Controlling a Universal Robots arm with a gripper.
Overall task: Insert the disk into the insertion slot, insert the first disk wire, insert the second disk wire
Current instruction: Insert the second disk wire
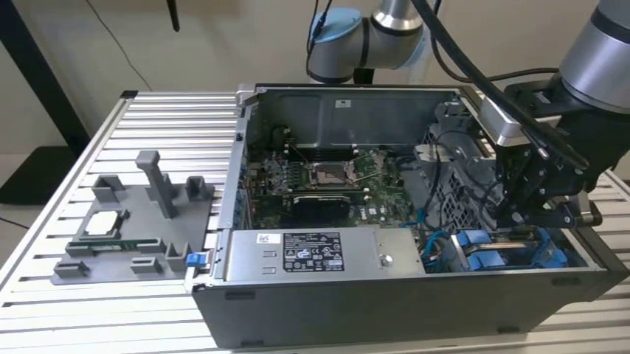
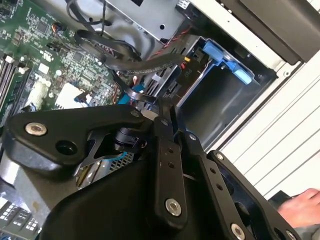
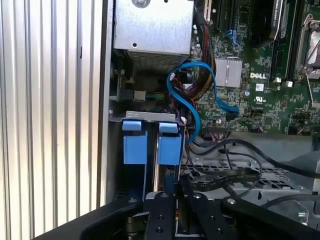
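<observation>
— One arm, and where is its hand [image 1: 517, 221]?

— Down inside the open computer case [image 1: 394, 310], at its near right corner in the exterior view. It hangs right over the insertion slot [image 1: 482, 254], the grey metal bay with blue plastic rails.

— Is the hand wide, narrow, or holding something?

— Narrow, but whether it holds something I cannot tell. Its black tips show close together in both wrist views.

— And the disk?

— Not clear either. In the first wrist view two blue tabs [image 3: 135, 142] stand side by side just beyond the hand [image 3: 167, 200], with a thin dark strip between them. Whether that strip is the disk on edge, I cannot tell.

— What does the second wrist view give?

— The insertion slot [image 2: 215, 100] as a bare grey box, with a blue tab at its far wall. The hand [image 2: 147, 107] sits just beside its opening, among black cables [image 2: 125, 65].

— Any wires nearby?

— A blue flat cable [image 3: 192, 100] loops from the green board [image 3: 260, 75] toward the blue tabs.

— And the rest of the scene?

— The case stands on a slatted metal counter [image 1: 158, 118]. A long grey box with a white sticker [image 1: 315, 254] lies along its near side, left of the slot. The square silver socket [image 1: 330, 173] sits mid-board. A grey fixture tray [image 1: 138, 236] rests on the counter, well left of the case.
</observation>
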